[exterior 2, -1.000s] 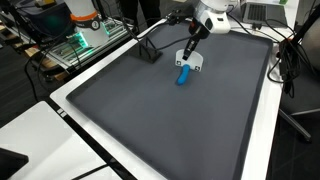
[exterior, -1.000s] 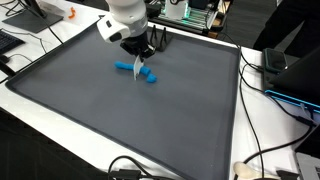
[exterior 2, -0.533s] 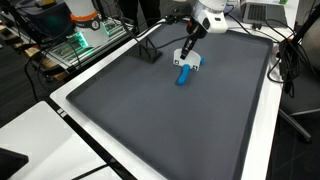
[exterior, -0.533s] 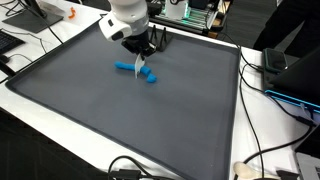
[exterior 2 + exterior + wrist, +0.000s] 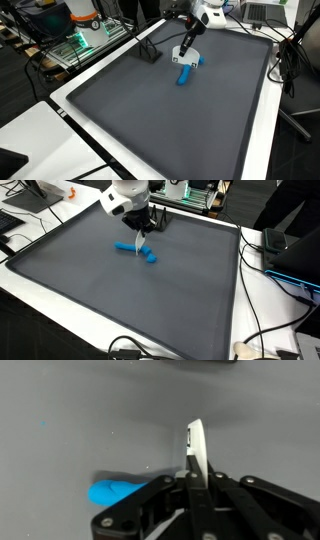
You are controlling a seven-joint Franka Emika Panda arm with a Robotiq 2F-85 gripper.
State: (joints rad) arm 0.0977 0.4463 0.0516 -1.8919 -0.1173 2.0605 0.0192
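Blue piece (image 5: 133,249) on grey mat (image 5: 100,300); wrist view reveals gripper (image 5: 195,478) clamping white strip (image 5: 195,448).

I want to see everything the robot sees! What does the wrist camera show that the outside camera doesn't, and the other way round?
Only the wrist view: a close look at the gripper, shut on a white flat piece seen edge-on. Only an exterior view: the white arm, the whole grey mat and black cables at the table edge. Both: the blue object lying on the mat near the white flat piece.
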